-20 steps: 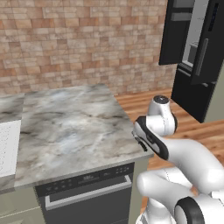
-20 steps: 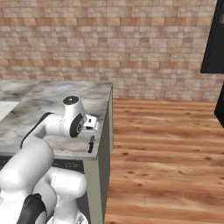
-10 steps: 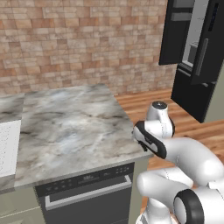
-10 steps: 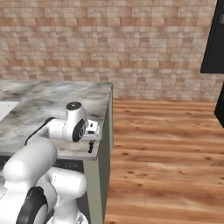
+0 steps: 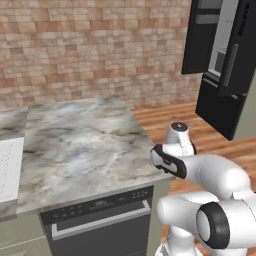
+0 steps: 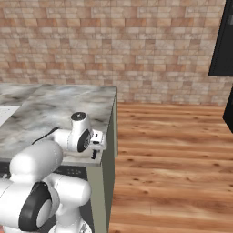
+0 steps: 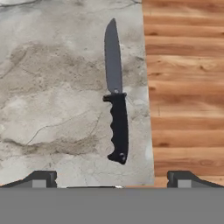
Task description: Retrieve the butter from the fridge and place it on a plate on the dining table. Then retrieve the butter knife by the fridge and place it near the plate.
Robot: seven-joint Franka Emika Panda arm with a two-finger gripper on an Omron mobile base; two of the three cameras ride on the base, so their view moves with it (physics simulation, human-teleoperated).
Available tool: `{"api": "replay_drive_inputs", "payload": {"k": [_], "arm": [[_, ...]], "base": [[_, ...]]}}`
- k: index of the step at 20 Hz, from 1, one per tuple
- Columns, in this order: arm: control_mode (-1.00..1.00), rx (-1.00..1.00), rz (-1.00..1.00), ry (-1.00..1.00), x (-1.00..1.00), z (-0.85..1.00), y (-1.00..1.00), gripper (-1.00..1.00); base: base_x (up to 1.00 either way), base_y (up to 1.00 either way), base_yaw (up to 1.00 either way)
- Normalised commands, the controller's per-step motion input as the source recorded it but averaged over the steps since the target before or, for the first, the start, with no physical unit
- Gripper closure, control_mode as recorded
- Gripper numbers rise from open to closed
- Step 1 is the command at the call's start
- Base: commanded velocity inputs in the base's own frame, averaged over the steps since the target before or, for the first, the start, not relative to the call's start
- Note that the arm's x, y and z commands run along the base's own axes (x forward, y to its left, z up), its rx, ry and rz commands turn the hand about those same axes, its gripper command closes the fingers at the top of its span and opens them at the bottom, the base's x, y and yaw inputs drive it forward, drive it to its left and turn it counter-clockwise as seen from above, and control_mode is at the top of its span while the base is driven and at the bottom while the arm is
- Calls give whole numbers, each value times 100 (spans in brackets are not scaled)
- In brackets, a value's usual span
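The butter knife [image 7: 115, 94] lies flat on the grey marbled counter [image 7: 52, 87], close to its edge beside the wood floor. Its grey blade points to the top of the hand view and its black handle points toward me. My gripper [image 7: 113, 179] hangs open above the handle end, one fingertip [image 7: 41, 178] on each side, with nothing between them. In the right base view the gripper [image 6: 95, 148] points down at the counter's corner. The black fridge [image 5: 220, 75] stands at the far right with a door open. The butter, the plate and the dining table are out of view.
The counter top [image 5: 80, 145] carries a dishwasher front [image 5: 97, 225] below it. A white ribbed panel [image 5: 7, 170] sits at the counter's left. Wood floor [image 6: 173, 154] stretches to the right, and a brick wall [image 6: 113, 41] closes the back.
The hand has sunk slightly toward the counter corner. The gripper stays open and the knife has not moved.
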Motion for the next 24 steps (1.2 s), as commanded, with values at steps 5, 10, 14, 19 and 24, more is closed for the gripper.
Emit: {"api": "replay_drive_inputs", "payload": {"k": [5,10,14,19,24], "arm": [[-100,0,0,6,20,-23,0,-100],[-100,0,0,4,20,-21,0,-100],[-100,0,0,4,17,-18,0,-100],[-100,-1,0,6,17,-20,0,-100],[-100,-1,0,4,12,-21,0,-100]], "base": [[0,0,0],[0,0,0],[0,0,0],[0,0,0],[0,0,0]]}}
